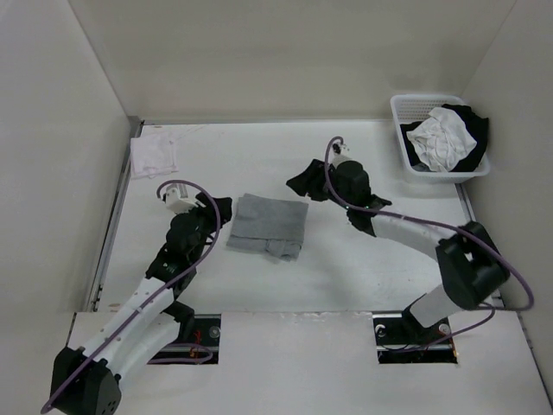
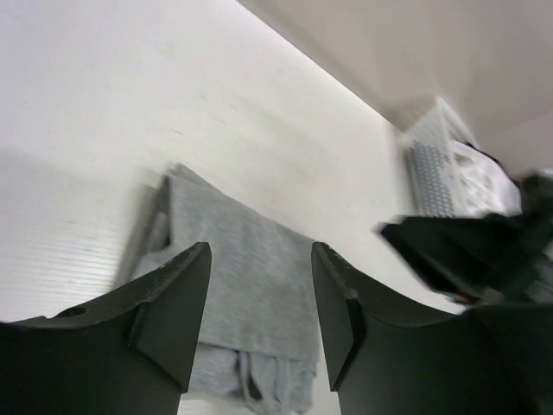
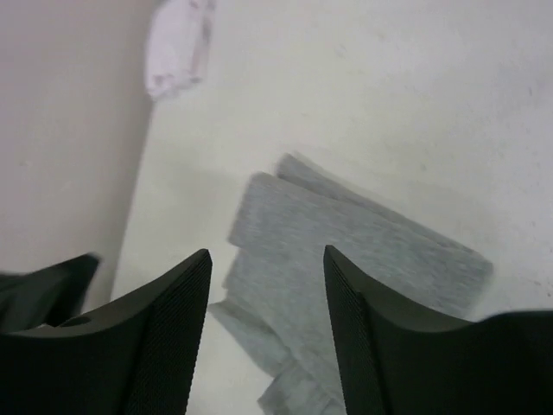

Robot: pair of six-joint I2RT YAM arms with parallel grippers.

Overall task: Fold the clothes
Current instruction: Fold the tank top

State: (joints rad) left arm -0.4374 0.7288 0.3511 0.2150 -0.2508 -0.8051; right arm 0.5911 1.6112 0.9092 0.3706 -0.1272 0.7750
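A small white cloth (image 1: 155, 156) lies folded flat at the far left corner of the desk (image 1: 346, 268), against the side wall; the right wrist view shows it as a pale blur at the top.

The left hand (image 1: 223, 209) hangs just off the left edge of the grey shorts (image 1: 270, 225). In its own wrist view, the left hand (image 2: 259, 251) has its fingers (image 2: 177, 294) spread with nothing between them, and the grey knit shows through the gap below.

The grey shorts (image 2: 251, 277) lie flat on the desk near its middle, between the two hands. They are folded into a rough rectangle of stacked layers. The far edge is tidy. At the near right corner a lower layer sticks out, rumpled.

Just past the far right corner of the shorts is the right hand (image 1: 298, 183), above the desk. Seen from its wrist, the right hand (image 3: 266, 255) is also spread wide and grips nothing, with the shorts (image 3: 346, 251) below and beyond its fingers (image 3: 168, 320).

In the far right corner a white plastic basket (image 1: 423, 100) holds a bunched white garment (image 1: 441, 143) and a black garment (image 1: 475, 130) that spills over its right rim.
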